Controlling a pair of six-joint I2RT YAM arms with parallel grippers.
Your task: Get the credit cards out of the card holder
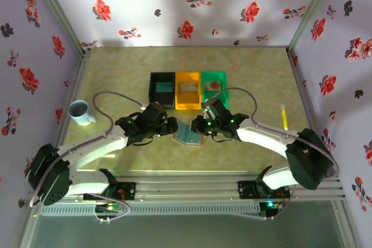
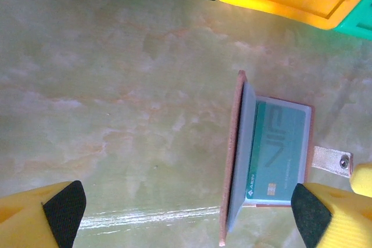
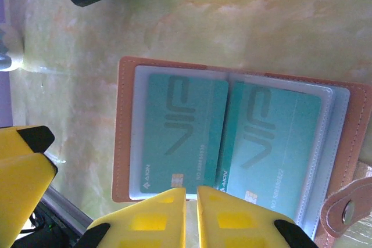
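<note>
The card holder (image 1: 189, 136) lies open on the table between my two grippers, brownish-pink outside (image 3: 124, 132) and blue-grey inside. Two teal-green credit cards (image 3: 183, 126) (image 3: 270, 143) sit in its clear sleeves, one on each side of the fold. In the left wrist view the holder (image 2: 235, 143) is edge-on with one teal card (image 2: 279, 149) showing and the clasp tab (image 2: 328, 160) beside it. My right gripper (image 3: 192, 198) is shut, its tips over the holder's near edge at the fold. My left gripper (image 2: 189, 213) is wide open just left of the holder.
Black (image 1: 162, 88), orange (image 1: 187, 90) and green (image 1: 214, 85) bins stand in a row just beyond the holder; the green one holds something pale with a reddish spot. A blue-white mug (image 1: 80, 112) stands at the left, a yellow stick (image 1: 283, 117) at the right.
</note>
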